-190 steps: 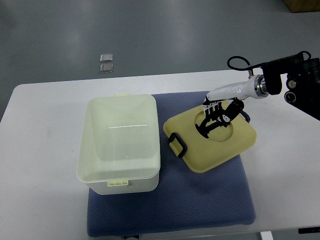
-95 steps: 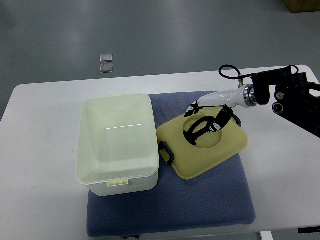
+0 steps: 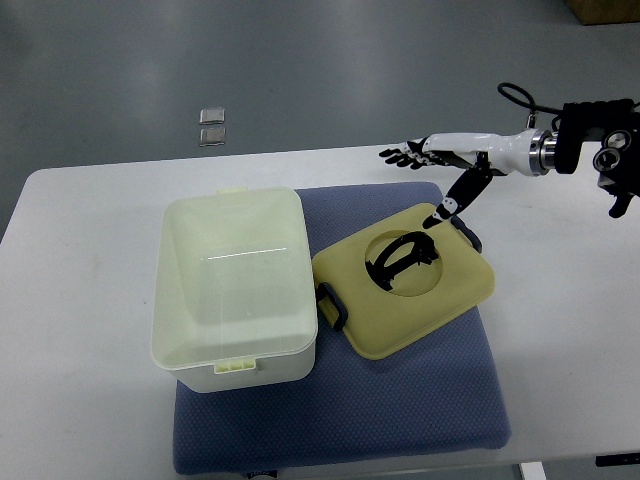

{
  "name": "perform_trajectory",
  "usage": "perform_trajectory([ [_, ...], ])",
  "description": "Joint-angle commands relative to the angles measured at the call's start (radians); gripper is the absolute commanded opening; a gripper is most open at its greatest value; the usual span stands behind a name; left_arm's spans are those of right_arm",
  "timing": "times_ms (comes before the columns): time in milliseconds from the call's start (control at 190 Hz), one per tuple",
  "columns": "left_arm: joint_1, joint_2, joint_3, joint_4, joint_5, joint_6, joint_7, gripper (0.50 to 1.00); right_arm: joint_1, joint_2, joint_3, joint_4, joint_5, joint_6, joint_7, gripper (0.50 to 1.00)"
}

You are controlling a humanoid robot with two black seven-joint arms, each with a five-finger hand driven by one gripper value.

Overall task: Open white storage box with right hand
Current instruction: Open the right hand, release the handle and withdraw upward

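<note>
1. Cut off by the right picture edge: the right arm [image 3: 590,152], with only its dark forearm housing and the white wrist leading to the right hand [image 3: 440,165] visible.
2. Hidden under the white storage box [image 3: 236,285] and the yellow lid [image 3: 405,290]: much of the blue mat [image 3: 420,400].
3. Cut off at the near edge: the white table [image 3: 80,400] and the mat's near left corner.
4. Too small to identify: two small grey squares [image 3: 212,126] on the floor far beyond the table.
5. Cut off at the far right corner: a brown object [image 3: 605,10].
</note>
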Motion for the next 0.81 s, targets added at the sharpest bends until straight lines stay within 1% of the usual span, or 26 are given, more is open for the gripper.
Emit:
perform_trajectory([
  [0,0.0,0.0,-0.001,0.002,-0.001,0.0,0.0,1.0,-0.015,0.045,0.068,-0.094,0.281,-0.044,-0.006,0.956],
  [100,0.0,0.0,-0.001,0.0,0.0,0.0,0.0,1.0,-0.06,0.098,0.099,-0.163,0.574,-0.099,-0.02,0.956],
  [111,0.0,0.0,-0.001,0.0,0.0,0.0,0.0,1.0,-0.064,0.108,0.1,-0.175,0.641,-0.116,-0.024,0.956],
  [174,0.0,0.0,-0.001,0.0,-0.001,0.0,0.0,1.0,-0.074,0.131,0.108,-0.201,0.845,-0.182,-0.034,0.956],
  [242,0.0,0.0,-0.001,0.0,-0.001,0.0,0.0,1.0,-0.101,0.159,0.109,-0.212,1.068,-0.239,-0.034,0.956],
  [337,0.0,0.0,-0.001,0.0,-0.001,0.0,0.0,1.0,-0.138,0.197,0.111,-0.217,1.238,-0.256,-0.024,0.956],
  [427,0.0,0.0,-0.001,0.002,-0.001,0.0,0.0,1.0,-0.176,0.245,0.137,-0.22,1.301,-0.256,-0.023,0.956],
  [506,0.0,0.0,-0.001,0.003,-0.001,0.0,0.0,1.0,-0.219,0.275,0.194,-0.22,1.303,-0.244,-0.023,0.956],
  [579,0.0,0.0,-0.001,0.003,-0.001,0.0,0.0,1.0,-0.247,0.282,0.232,-0.221,1.303,-0.244,-0.023,0.958],
  [806,0.0,0.0,-0.001,0.0,-0.001,0.0,0.0,1.0,-0.251,0.283,0.25,-0.22,1.284,-0.244,-0.023,0.956],
])
